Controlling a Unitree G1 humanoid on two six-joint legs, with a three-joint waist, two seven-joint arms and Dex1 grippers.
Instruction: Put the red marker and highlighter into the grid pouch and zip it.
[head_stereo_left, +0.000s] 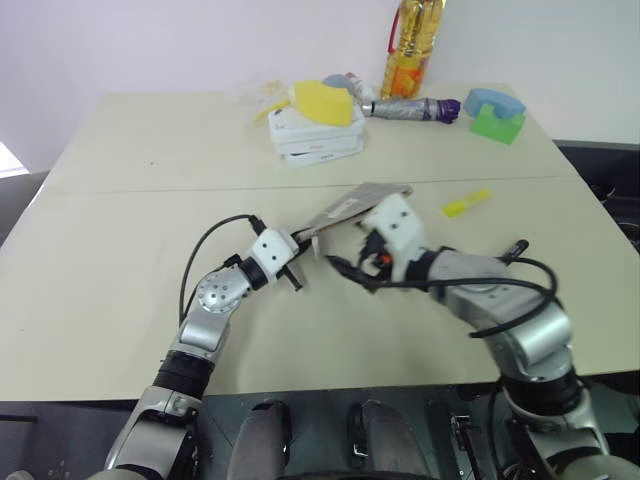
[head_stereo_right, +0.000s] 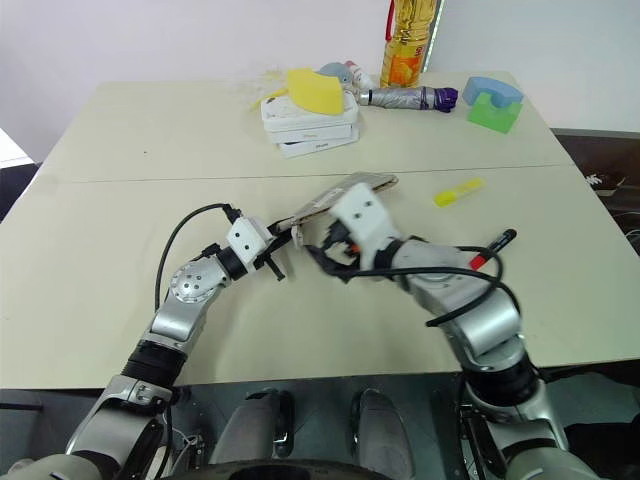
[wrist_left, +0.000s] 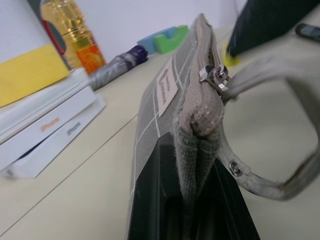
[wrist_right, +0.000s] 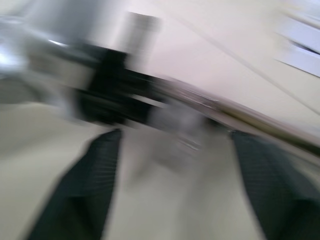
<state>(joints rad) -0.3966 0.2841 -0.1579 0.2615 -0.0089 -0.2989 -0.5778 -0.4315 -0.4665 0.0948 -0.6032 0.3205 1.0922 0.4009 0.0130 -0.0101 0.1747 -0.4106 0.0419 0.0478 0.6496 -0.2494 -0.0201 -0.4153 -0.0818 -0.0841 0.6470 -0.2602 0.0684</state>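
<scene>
So the left pincer (head_stereo_left: 298, 243) is clamped tight on the end of the flat grey fabric pouch with thin white grid lines (head_stereo_left: 352, 203), holding it tilted up off the pale beige worktop (head_stereo_left: 100, 260) right around the middle. From the left wrist view you can see the pouch's edge pinched between the two black fingers (wrist_left: 150, 200), its small white label (wrist_left: 167, 89) facing out, the metal zip pull (wrist_left: 214, 78) sitting near the held end, and a grey loop strap (wrist_left: 280, 180) hanging off it.

The right pincer (head_stereo_left: 352, 265) sits just beside that same pouch end, fingers spread wide with nothing between them.

The chunky bright yellow highlighter (head_stereo_left: 467, 203) lies flat on the worktop at about 2 o'clock from the pouch, apart from it. The slim red-and-black marker (head_stereo_right: 491, 248) is at roughly 4 o'clock, near the right forearm.

Way back at 12 o'clock there's a stack of white boxes (head_stereo_left: 315, 140) with a yellow sponge (head_stereo_left: 325, 101) on top.
</scene>
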